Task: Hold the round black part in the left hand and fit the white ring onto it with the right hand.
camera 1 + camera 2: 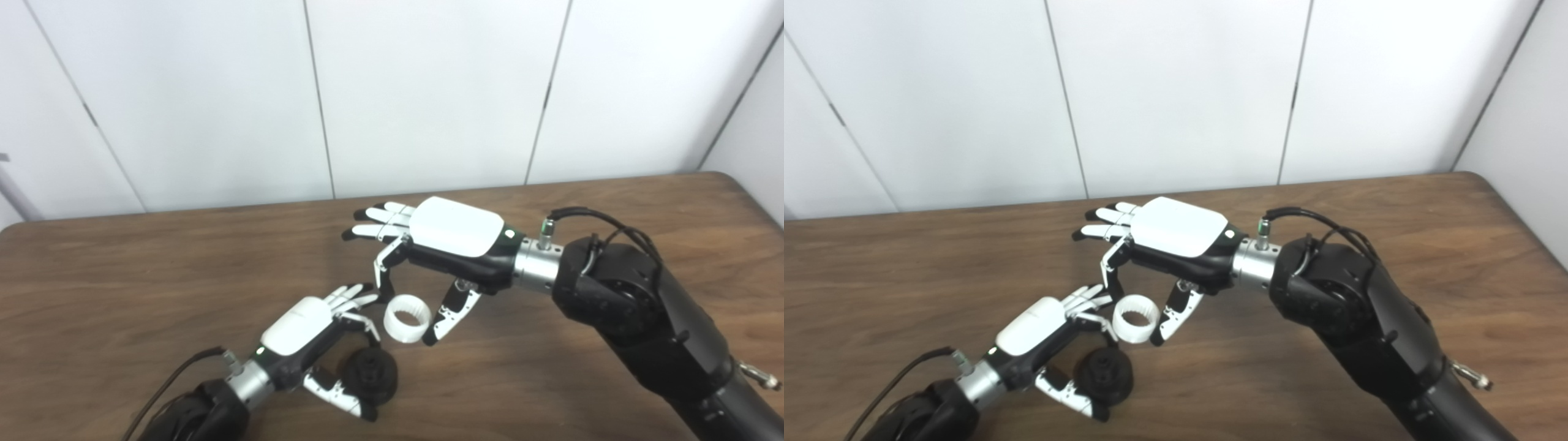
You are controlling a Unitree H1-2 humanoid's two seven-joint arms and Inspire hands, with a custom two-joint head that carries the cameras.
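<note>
Left robot hand (312,343) grips round black part (369,378); right robot hand (441,245) pinches ribbed white ring (407,318).

- My left hand (306,340) sits low on the table (122,294), the round part (369,380) at its four o'clock.
- The ring (407,318) lies at the part's one o'clock, under my right hand (441,245).

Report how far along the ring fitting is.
Done: the left hand is shut on the round black part, low over the table. In hand: the right hand pinches the white ring between a finger and thumb, just up and right of the black part. Left: the ring is still apart from the part; it must be lined up and pushed on.
</note>
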